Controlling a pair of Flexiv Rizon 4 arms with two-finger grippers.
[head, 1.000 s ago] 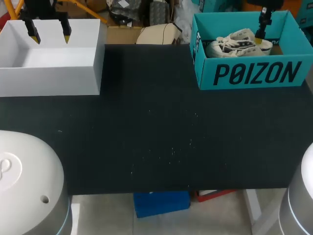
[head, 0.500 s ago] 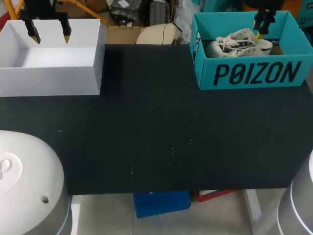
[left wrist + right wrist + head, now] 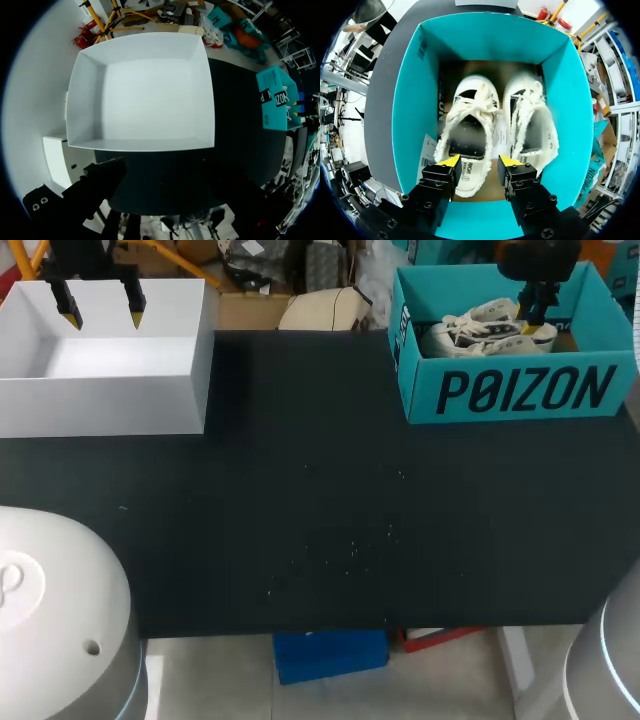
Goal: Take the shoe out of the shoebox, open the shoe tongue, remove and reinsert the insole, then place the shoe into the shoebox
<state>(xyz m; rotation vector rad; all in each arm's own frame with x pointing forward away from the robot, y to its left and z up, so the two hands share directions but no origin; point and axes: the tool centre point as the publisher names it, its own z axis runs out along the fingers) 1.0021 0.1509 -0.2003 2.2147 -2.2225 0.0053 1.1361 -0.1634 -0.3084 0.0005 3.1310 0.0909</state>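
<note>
The black bench (image 3: 320,530) carries two boxes, one at each far corner and well apart. At the far left stands an open white box (image 3: 100,405); the left wrist view looks straight down into its bare white interior. At the far right stands the teal shoebox (image 3: 520,390), also open, its printed long side facing the near edge of the bench.

Two white shoes lie side by side inside the shoebox, frayed along their edges, laces up and dark insoles showing. One shoe (image 3: 470,132) lies directly ahead of the right tool, and the second shoe (image 3: 532,125) lies just beside it, a narrow gap running between the two. A paper tag (image 3: 426,155) rests on the shoebox floor against the first shoe.

The right tool (image 3: 480,162) hangs inside the shoebox above the heel end of the first shoe. Its yellow tips stand moderately apart, one to each side of the heel, and nothing is gripped between them; whether they touch the shoe cannot be told.

The left tool (image 3: 101,313) hovers above the near side of the white box, fingers spread wide and holding nothing.
</note>
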